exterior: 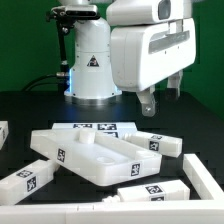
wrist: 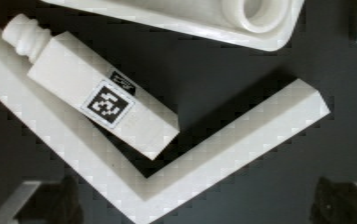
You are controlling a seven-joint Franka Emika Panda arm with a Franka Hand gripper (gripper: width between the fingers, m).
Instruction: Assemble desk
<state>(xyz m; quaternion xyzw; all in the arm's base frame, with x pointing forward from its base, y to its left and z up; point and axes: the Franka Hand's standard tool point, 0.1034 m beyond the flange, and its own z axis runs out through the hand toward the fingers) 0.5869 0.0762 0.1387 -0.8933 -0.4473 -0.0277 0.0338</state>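
Observation:
The white desk panel (exterior: 95, 155) lies flat mid-table with its rim up; one edge and a round corner socket (wrist: 264, 12) show in the wrist view. White tagged block legs lie loose around it: one at the exterior view's left front (exterior: 27, 180), one at the front (exterior: 152, 192), one at the right (exterior: 163, 143). In the wrist view a leg (wrist: 104, 95) with a square tag lies under the gripper (wrist: 193, 205), against a white corner rail. The gripper (exterior: 152, 100) hangs well above the table's right part. Its fingers (wrist: 42, 200) stand wide apart and hold nothing.
The marker board (exterior: 100, 128) lies behind the panel. A white L-shaped corner rail (wrist: 228, 140) borders the work area, also seen at the exterior view's right front (exterior: 205, 180). The robot's base (exterior: 92, 60) stands at the back.

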